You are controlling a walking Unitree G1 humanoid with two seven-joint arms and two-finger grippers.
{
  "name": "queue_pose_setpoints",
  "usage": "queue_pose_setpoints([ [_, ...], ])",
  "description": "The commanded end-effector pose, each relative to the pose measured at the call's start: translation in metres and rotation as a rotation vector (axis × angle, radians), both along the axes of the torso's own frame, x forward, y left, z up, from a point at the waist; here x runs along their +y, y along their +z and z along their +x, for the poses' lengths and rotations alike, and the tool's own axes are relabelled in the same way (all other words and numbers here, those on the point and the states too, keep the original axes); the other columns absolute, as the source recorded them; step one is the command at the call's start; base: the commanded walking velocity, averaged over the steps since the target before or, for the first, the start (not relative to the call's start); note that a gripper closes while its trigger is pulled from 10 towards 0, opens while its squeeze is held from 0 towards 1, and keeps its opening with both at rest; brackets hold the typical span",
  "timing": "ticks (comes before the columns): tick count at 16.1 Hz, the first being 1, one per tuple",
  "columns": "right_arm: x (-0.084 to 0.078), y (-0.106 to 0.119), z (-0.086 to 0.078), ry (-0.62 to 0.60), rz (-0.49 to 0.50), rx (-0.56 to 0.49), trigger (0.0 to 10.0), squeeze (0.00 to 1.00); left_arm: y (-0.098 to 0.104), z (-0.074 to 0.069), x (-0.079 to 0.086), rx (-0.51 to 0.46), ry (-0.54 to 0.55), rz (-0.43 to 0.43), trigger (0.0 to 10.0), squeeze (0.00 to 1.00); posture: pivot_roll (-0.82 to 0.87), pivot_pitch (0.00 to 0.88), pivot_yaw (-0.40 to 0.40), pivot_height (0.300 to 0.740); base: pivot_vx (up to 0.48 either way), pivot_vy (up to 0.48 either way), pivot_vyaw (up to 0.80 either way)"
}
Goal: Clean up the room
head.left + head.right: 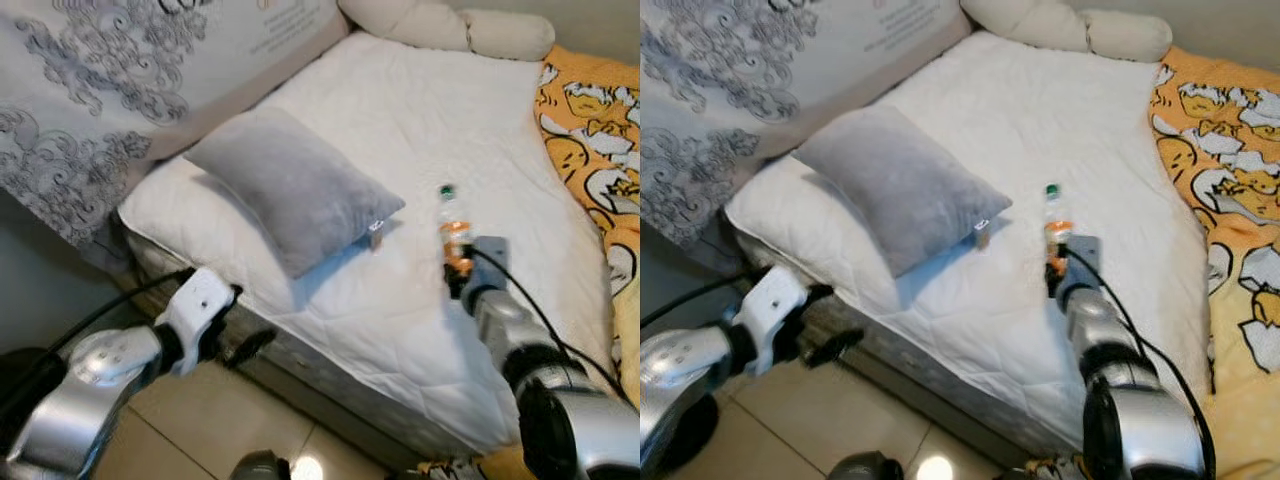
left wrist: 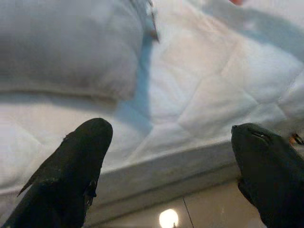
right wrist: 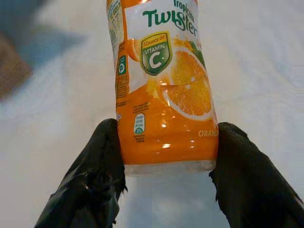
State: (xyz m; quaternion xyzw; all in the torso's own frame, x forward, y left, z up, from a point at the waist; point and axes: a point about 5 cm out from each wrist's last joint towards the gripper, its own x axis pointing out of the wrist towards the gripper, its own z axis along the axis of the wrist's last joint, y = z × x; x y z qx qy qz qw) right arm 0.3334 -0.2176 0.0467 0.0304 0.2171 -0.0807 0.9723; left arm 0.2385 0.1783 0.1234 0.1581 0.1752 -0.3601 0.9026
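An orange juice bottle (image 1: 455,232) with a green cap stands upright over the white quilt (image 1: 420,130), right of the grey pillow (image 1: 292,184). My right gripper (image 1: 458,280) is shut on the bottle's lower end. In the right wrist view both black fingers (image 3: 102,156) press against the orange label of the bottle (image 3: 164,95). My left gripper (image 1: 250,345) hangs open beside the bed's near edge, higher than the mattress top. Its fingers (image 2: 80,161) stand wide apart, with the mattress side and pillow (image 2: 66,42) beyond them.
A patterned grey headboard (image 1: 90,90) rises on the left. An orange cartoon-print blanket (image 1: 595,140) covers the bed's right side. A cream bolster (image 1: 450,25) lies at the far end. Beige floor tiles (image 1: 190,440) lie below the bed edge.
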Motion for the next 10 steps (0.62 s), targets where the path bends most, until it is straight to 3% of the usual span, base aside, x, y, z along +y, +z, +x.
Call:
queue_pose_setpoints([
  [1, -0.004, 0.013, 0.004, -0.041, 0.054, -0.1, 10.0, 0.0, -0.002, 0.007, 0.001, -0.018, 0.04, 0.015, 10.0, 0.34, 0.08, 0.0, 0.085, 0.74, 0.0, 0.0, 0.0],
  [2, -0.004, 0.017, 0.004, -0.052, 0.063, -0.138, 10.0, 0.0, -0.003, 0.011, 0.0, -0.03, 0.063, 0.016, 10.0, 0.34, 0.07, 0.0, 0.095, 0.74, 0.0, 0.0, 0.0],
  [3, 0.0, 0.029, 0.0, -0.084, 0.076, -0.252, 10.0, 0.0, -0.005, 0.02, 0.001, -0.064, 0.16, 0.012, 10.0, 0.32, 0.05, 0.0, 0.105, 0.74, 0.0, 0.0, 0.0],
  [4, 0.006, 0.035, -0.004, -0.065, 0.065, -0.299, 10.0, 0.0, -0.007, 0.024, 0.001, -0.068, 0.217, -0.006, 10.0, 0.0, 0.03, 0.0, 0.117, 0.74, 0.0, 0.0, 0.8],
  [6, 0.023, 0.043, -0.016, -0.019, 0.068, -0.362, 10.0, 0.0, -0.011, 0.027, -0.005, -0.084, 0.274, -0.022, 10.0, 0.0, 0.01, 0.0, 0.123, 0.74, 0.0, 0.0, 0.8],
  [7, 0.037, 0.045, -0.028, 0.002, 0.114, -0.372, 10.0, 0.0, -0.013, 0.029, -0.012, -0.109, 0.34, -0.069, 10.0, 0.0, 0.01, 0.0, 0.117, 0.74, 0.0, 0.0, 0.8],
  [10, 0.048, 0.045, -0.043, 0.03, 0.141, -0.356, 10.0, 0.0, -0.016, 0.032, -0.014, -0.128, 0.418, -0.08, 10.0, 0.0, 0.01, 0.0, 0.097, 0.74, 0.0, 0.0, 0.8],
])
